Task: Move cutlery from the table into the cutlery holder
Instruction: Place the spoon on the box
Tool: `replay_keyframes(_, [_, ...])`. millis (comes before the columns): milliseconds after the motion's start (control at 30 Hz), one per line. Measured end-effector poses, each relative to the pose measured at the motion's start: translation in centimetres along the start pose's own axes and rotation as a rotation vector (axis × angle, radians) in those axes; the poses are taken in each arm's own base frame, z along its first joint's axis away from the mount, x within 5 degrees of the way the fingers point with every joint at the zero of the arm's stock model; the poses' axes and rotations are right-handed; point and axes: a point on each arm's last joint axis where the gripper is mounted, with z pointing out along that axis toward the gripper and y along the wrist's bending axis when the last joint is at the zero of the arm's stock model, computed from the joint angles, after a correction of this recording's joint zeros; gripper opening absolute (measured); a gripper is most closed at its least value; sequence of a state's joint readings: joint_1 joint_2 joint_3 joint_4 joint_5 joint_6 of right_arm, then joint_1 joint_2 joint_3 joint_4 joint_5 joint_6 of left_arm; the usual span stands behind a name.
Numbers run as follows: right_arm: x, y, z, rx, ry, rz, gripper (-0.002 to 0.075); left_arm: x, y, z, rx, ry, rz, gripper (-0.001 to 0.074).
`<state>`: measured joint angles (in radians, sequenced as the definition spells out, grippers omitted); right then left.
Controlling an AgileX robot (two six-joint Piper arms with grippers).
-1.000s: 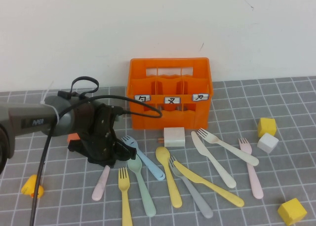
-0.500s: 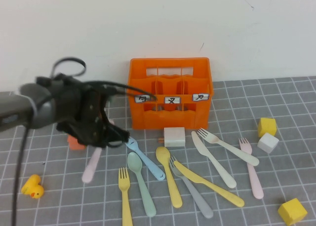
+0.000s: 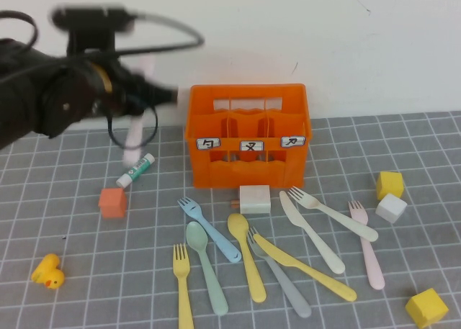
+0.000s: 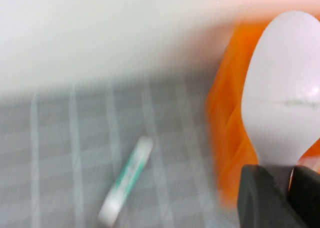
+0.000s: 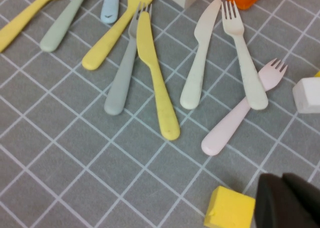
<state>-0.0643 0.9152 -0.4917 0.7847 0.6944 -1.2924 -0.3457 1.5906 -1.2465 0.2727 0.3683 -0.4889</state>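
Observation:
My left gripper (image 3: 138,102) is raised left of the orange cutlery holder (image 3: 248,138), shut on a pale pink spoon (image 3: 134,138) that hangs blurred above the table (image 3: 65,228). In the left wrist view the spoon's bowl (image 4: 282,103) sticks out from the fingers (image 4: 260,198), with the holder (image 4: 227,138) behind it. Several pieces lie in front of the holder: a blue fork (image 3: 209,228), mint spoon (image 3: 205,264), yellow fork (image 3: 182,282), yellow spoon (image 3: 246,260), grey fork (image 3: 281,278), yellow knife (image 3: 306,268), cream knife (image 3: 310,232), cream fork (image 3: 331,214) and pink fork (image 3: 366,246). My right gripper (image 5: 290,203) is shut and empty, above the table near a yellow cube (image 5: 230,208).
A glue stick (image 3: 136,170), a small orange cube (image 3: 112,201) and a yellow duck (image 3: 47,271) lie at the left. A white block (image 3: 254,198) stands before the holder. Two yellow cubes (image 3: 389,184) (image 3: 425,307) and a white cube (image 3: 390,208) sit at the right.
My left gripper has risen from the table with the pink spoon and swung up and back to the holder's left. The glue stick and orange cube are now uncovered.

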Motion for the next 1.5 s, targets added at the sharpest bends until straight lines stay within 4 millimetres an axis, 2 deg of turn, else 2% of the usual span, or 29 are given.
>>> replay_keyframes(100, [0.0, 0.0, 0.0, 0.000, 0.000, -0.004, -0.0003, -1.6, -0.7, -0.6, 0.085, -0.167, -0.007, 0.0083])
replay_keyframes(233, [0.0, 0.0, 0.0, 0.000, -0.001, -0.005, -0.0003, -2.9, -1.6, -0.3, 0.182, -0.335, -0.007, 0.0083])
replay_keyframes(433, [0.0, 0.0, 0.0, 0.000, -0.001, -0.007, -0.0003, -3.3, -2.5, 1.3, 0.285, -0.468, -0.023, 0.0083])
replay_keyframes(567, [0.0, 0.0, 0.0, -0.002, 0.000, -0.008, -0.0003, -2.6, -2.9, 3.5, 0.327, -0.498, -0.018, 0.0083])
replay_keyframes(800, [0.0, 0.1, 0.0, -0.014, 0.003, -0.014, -0.0003, -0.2, -3.1, 7.8, 0.348, -0.457, -0.014, 0.0083])
replay_keyframes(1000, [0.0, 0.2, 0.0, -0.021, 0.005, -0.025, -0.0001, 1.6, -3.2, 10.5, 0.367, -0.441, -0.016, 0.0083])
replay_keyframes(1167, [0.1, 0.2, 0.0, -0.026, 0.006, -0.029, -0.0002, 2.7, -3.3, 11.9, 0.380, -0.445, -0.002, 0.0083])
replay_keyframes(1400, [0.1, 0.2, 0.0, -0.026, 0.006, -0.034, -0.0002, 3.7, -3.2, 13.0, 0.324, -0.465, 0.237, 0.0083])
replay_keyframes(1500, [0.1, 0.2, 0.0, -0.026, 0.006, -0.034, -0.0002, 3.9, -3.2, 13.2, 0.316, -0.473, 0.287, 0.0083])
